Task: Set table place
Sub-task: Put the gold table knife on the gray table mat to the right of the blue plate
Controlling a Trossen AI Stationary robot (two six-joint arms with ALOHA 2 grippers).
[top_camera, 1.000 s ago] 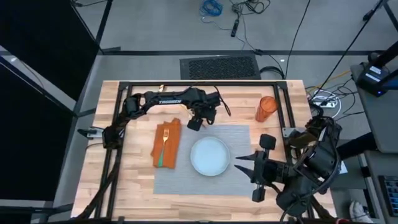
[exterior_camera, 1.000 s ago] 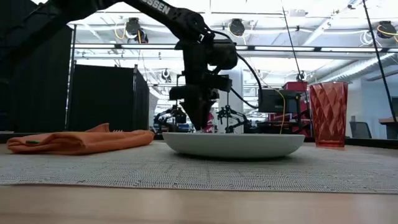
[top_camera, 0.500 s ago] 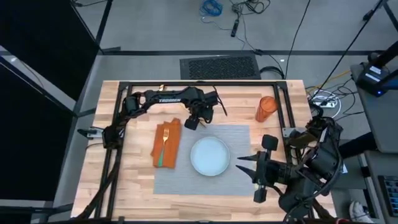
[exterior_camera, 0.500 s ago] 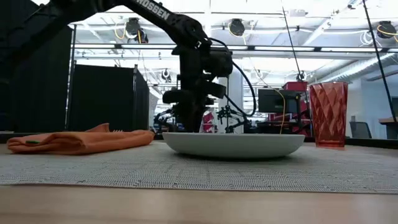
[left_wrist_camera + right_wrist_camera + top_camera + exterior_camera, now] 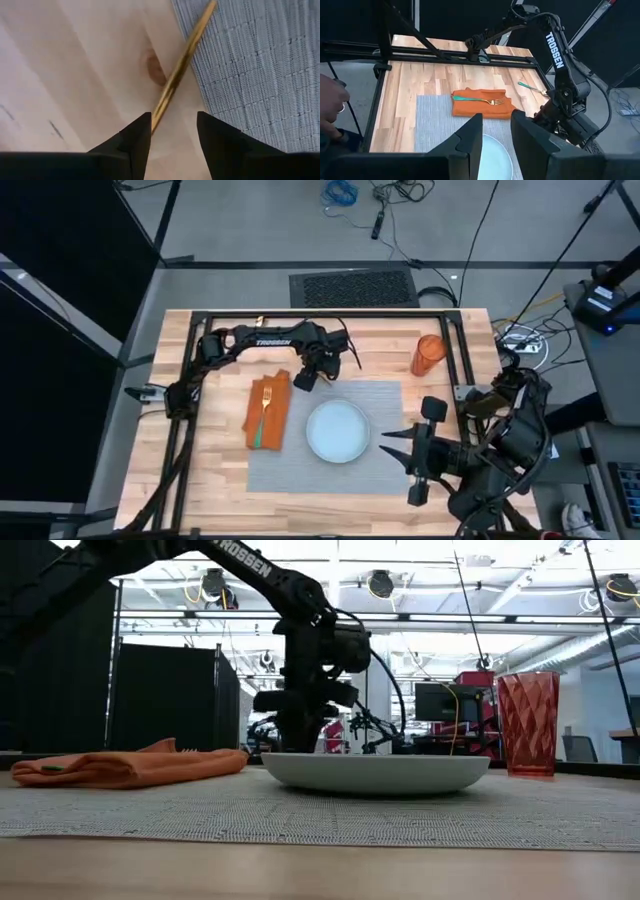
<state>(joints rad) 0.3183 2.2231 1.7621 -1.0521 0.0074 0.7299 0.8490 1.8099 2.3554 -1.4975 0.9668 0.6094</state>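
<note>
Ok so the place [image 5: 385,398], that grey woven mat, lies flat in the middle of the table [image 5: 200,470], a bit toward the near edge. The pale plate [image 5: 338,430] sits on it, and the orange napkin [image 5: 281,394] with a fork [image 5: 265,408] on top lies over its left edge. The red tumbler [image 5: 427,355] stands near the table's far right corner.

The left pincer [image 5: 174,135] is down low by the mat's far left corner. Its fingers are set a little apart, straddling one end of a thin gold utensil [image 5: 183,59], and they aren't clamped on it. That utensil lies flat, half on bare wood and half over the mat's edge. Can't tell whether it's a knife or a spoon.

My take on handling: the utensil is stiff, light, slick metal lying flush on the table, so it's easy to skid away. I'd pinch across the narrow handle, square and low, near the middle so it doesn't swing. The mat looks soft and floppy and could bunch if dragged, though the plate probably pins it.

The right pincer [image 5: 495,145] waits at the mat's right edge, fingers parted and empty.
</note>
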